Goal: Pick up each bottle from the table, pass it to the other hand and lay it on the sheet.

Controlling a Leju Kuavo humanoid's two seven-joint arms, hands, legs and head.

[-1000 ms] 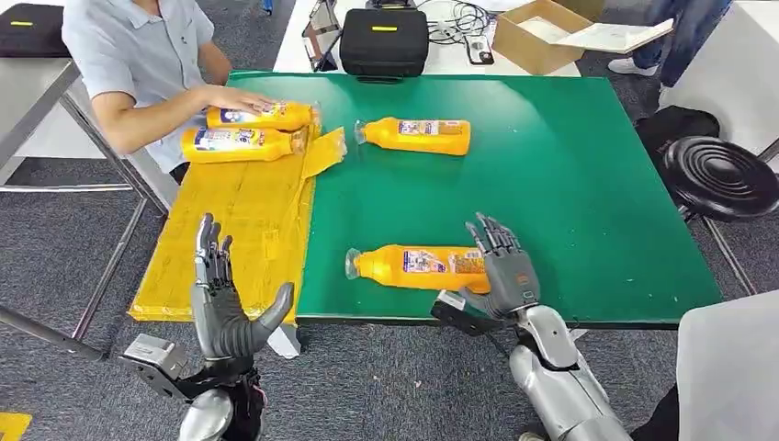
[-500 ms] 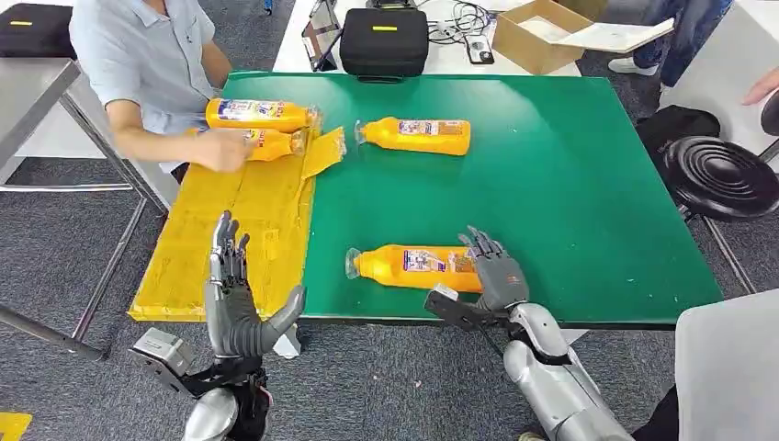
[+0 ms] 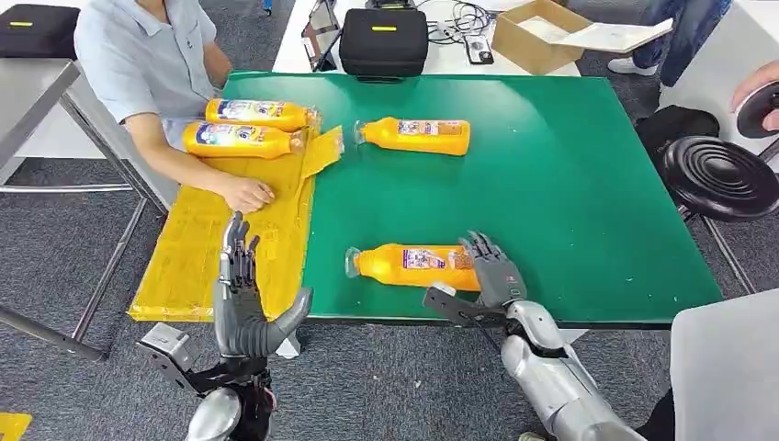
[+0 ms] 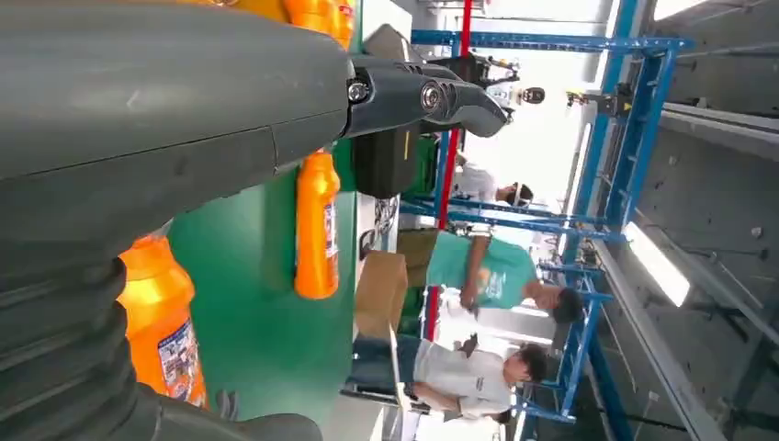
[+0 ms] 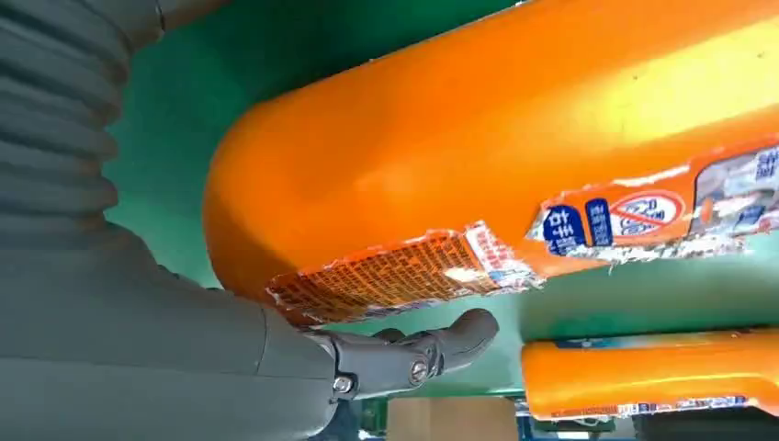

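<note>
The right hand (image 3: 496, 271) is resting at the base end of the near orange bottle (image 3: 413, 266), which is lying on its side on the green surface (image 3: 570, 184) close to the front edge, its cap end pointing toward the yellow sheet (image 3: 230, 230). In the head view the fingers (image 3: 482, 248) are lying over the bottle's base; in the right wrist view the thumb (image 5: 441, 344) is sitting beside the bottle's rounded bottom with green showing between them. The fingers are not closed on the bottle.

The left hand (image 3: 243, 308) is hovering upright in front of the surface's near edge, by the front corner of the sheet, palm facing inward. Its fingers (image 3: 236, 253) are standing spread and straight with the thumb (image 3: 296, 308) angled out to the side, gripping nothing.

A second orange bottle (image 3: 418, 135) is lying on its side farther back on the green surface, just beside the sheet's folded corner. Two more orange bottles (image 3: 253, 113) (image 3: 241, 139) are lying side by side at the far end of the sheet. A person in a light blue shirt (image 3: 138, 55) is sitting at that end, with one hand (image 3: 243, 193) resting on the sheet nearer than those two bottles. Behind the surface, a black case (image 3: 384, 39) and an open cardboard box (image 3: 542, 35) are sitting on a white table.
</note>
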